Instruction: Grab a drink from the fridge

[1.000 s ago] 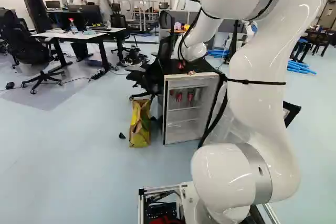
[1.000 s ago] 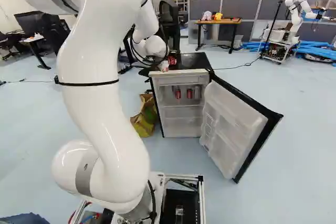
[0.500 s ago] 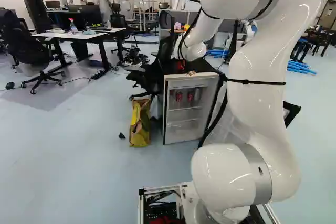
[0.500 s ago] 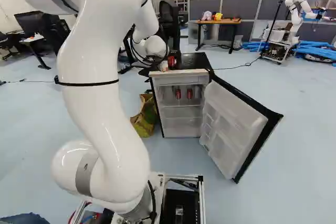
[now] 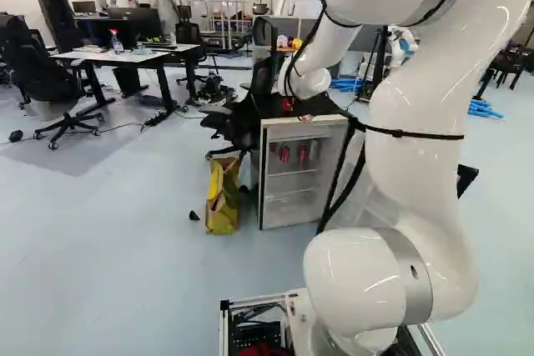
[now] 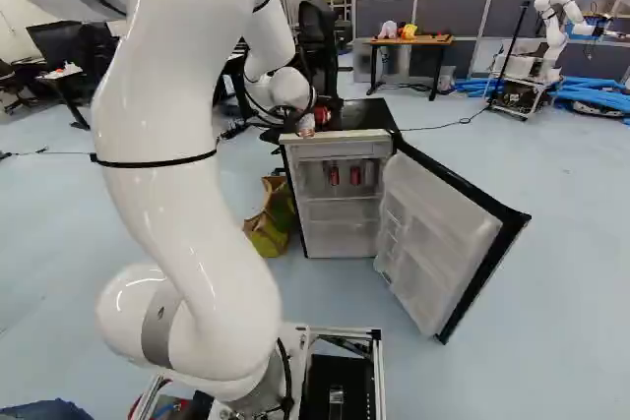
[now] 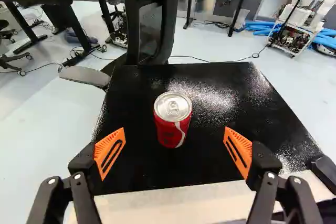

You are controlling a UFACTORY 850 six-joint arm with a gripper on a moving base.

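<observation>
Our arm (image 6: 162, 145) eased back, gripper (image 7: 175, 132) wide, red can (image 7: 172, 129) upright atop the fridge (image 6: 340, 213); we judged the fetch likely done.

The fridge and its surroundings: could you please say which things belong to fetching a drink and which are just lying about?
Part of the job:
- Fridge and its open door
- Red cans inside
- Red can on top
- Open gripper

Just lying about:
- Yellow-green bag beside the fridge
- Office chair
- Spray bottle
- Blue tubes
</observation>
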